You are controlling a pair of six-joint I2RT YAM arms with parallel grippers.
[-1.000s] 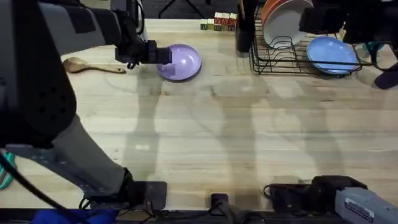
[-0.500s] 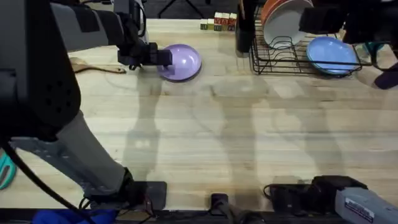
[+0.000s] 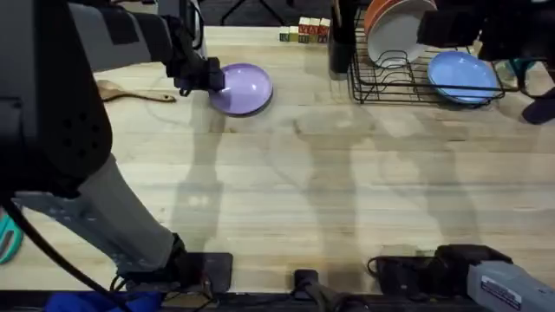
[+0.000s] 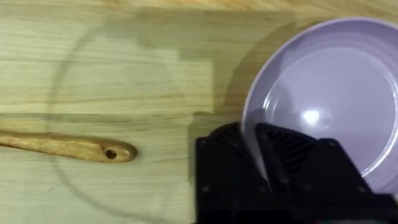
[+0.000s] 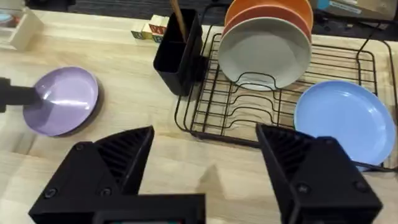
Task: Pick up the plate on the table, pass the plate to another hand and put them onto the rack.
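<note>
The lavender plate (image 3: 243, 88) lies at the far left-centre of the table (image 3: 286, 191). My left gripper (image 3: 211, 78) is shut on its left rim. The left wrist view shows one finger (image 4: 280, 155) over the inside of the plate (image 4: 329, 99) and the other under its edge, with a shadow beneath that rim. My right gripper (image 5: 205, 149) is open and holds nothing, hovering high near the black wire rack (image 5: 211, 106). From there the plate (image 5: 62, 102) shows far off to the side. The rack (image 3: 390, 78) stands at the far right of the table.
A wooden spoon (image 3: 130, 91) lies just left of the plate. A black utensil holder (image 3: 341, 39) stands at the rack's left end. An orange plate (image 5: 267, 9) and a white plate (image 5: 264, 50) stand upright in the rack, and a light blue plate (image 3: 462, 76) lies on it. Small blocks (image 3: 303, 32) sit at the far edge.
My left gripper has closed where it was, and the plate has shifted left as it shut. The right arm has stayed where it was.
</note>
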